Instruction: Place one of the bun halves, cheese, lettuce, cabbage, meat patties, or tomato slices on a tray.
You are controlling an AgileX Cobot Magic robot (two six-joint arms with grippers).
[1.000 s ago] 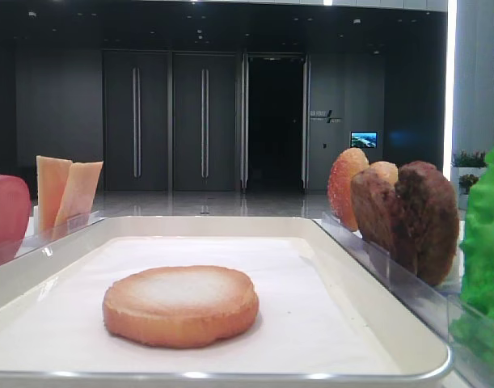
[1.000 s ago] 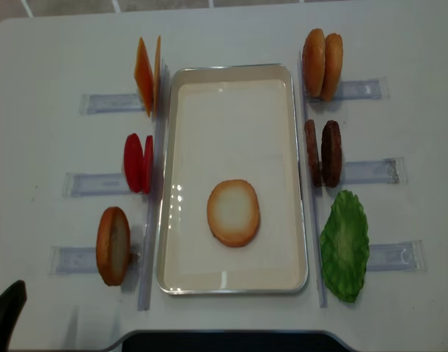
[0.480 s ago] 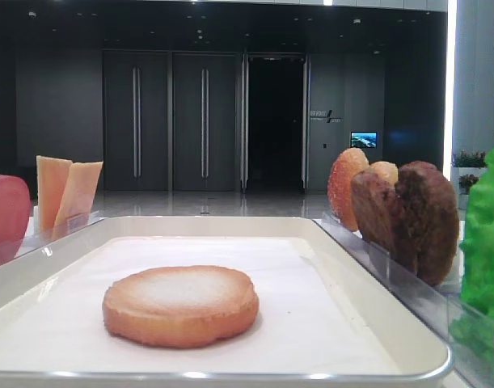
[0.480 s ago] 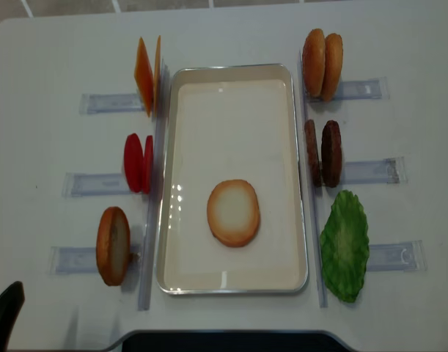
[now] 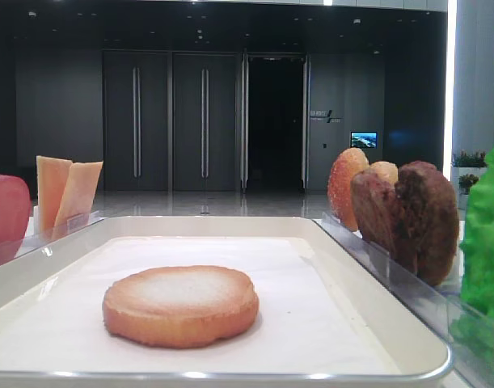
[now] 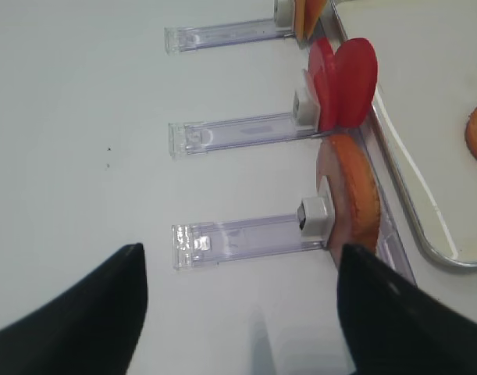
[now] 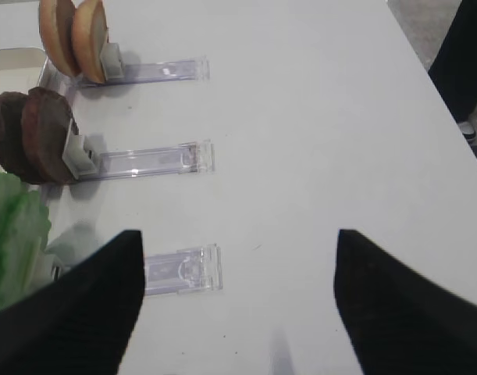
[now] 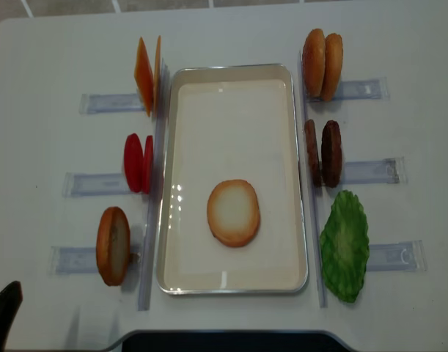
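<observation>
A bun half [image 8: 233, 213] lies flat, pale face up, on the liner of the tray [image 8: 234, 71], toward six o'clock of its middle and touching no rim; nothing grips it; at nine o'clock of the tray the tomato slices [image 8: 138, 163] stand on edge in a clear holder [image 8: 95, 183], with the cheese [image 8: 147, 74] at about eleven o'clock and a second bun half [image 8: 113, 245] upright at about seven o'clock, just outside the rim; across the tray, two more buns [image 8: 322, 64] stand at one o'clock, the meat patties [image 8: 322, 153] at three o'clock, and the lettuce [image 8: 344, 245] at about four o'clock; the left gripper [image 6: 238, 312] hovers over bare table [image 8: 48, 59] well out at seven o'clock of the tray, its dark fingers [image 6: 74, 320] spread wide and holding nothing; the right gripper [image 7: 234, 305] hangs over the table at four o'clock beyond the lettuce, its fingers [image 7: 410, 312] likewise parted and empty
</observation>
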